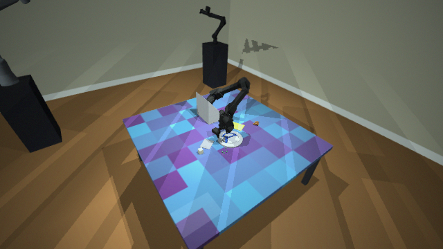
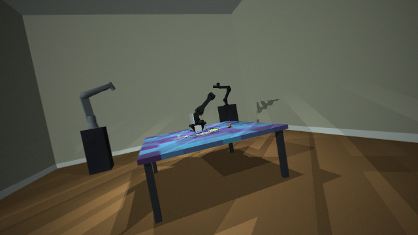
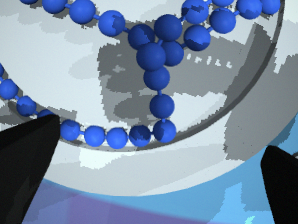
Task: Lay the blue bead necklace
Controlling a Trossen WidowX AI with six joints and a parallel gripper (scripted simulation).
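The round white bead board (image 1: 232, 145) (image 3: 125, 176) lies on the table, a dark curved groove line showing in the wrist view. The blue bead necklace (image 3: 161, 106) (image 1: 225, 139) lies on it. In the wrist view its lower run follows the inside of the groove line, then turns sharply inward at the lower right to a bunch of crossed beads. Another strand leaves the bunch to the upper left, and a doubled one to the upper right. My gripper (image 3: 166, 141) (image 2: 198, 131) is open and empty, low over the board's edge, its left fingertip beside the lower run.
A yellow sheet (image 1: 239, 126) lies behind the board, an orange object (image 1: 256, 123) (image 2: 230, 126) farther right. A white sheet (image 1: 207, 144), a cream cube (image 1: 200, 151) and small green bits (image 1: 224, 151) lie in front and left. A pale upright panel (image 1: 208, 111) stands beside the arm.
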